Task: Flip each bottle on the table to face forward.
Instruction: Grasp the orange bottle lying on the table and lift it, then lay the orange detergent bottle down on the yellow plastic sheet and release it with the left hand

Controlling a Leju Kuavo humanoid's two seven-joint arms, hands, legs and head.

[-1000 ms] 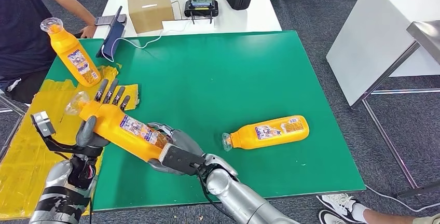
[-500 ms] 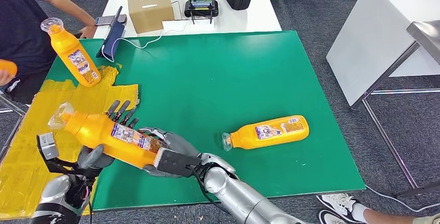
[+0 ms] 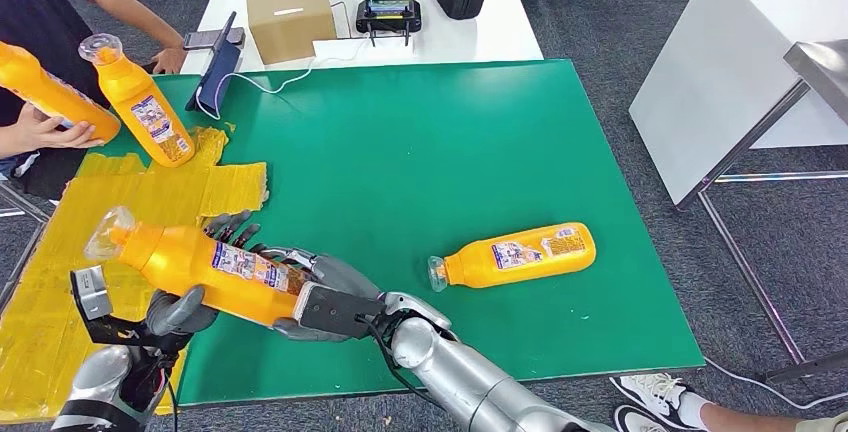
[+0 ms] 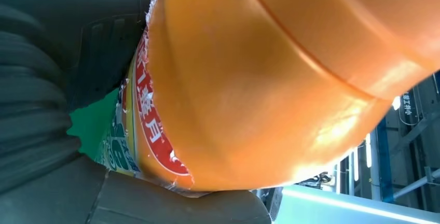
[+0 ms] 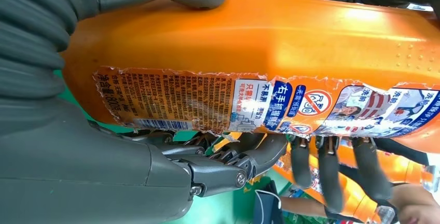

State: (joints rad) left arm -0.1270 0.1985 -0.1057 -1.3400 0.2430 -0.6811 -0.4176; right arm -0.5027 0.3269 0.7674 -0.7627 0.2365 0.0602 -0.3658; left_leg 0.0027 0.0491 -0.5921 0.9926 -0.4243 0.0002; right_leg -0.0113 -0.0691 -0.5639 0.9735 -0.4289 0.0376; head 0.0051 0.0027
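Head view: both the left hand and right hand clasp the tilted bottle.

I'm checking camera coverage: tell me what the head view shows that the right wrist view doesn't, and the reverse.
Head view alone: the lying bottle on the green table.

Right wrist view alone: close label print on the held bottle, with dark fingers below it.

Both: the held bottle between the left hand and right hand, the upright bottle, and another bottle held by a person.
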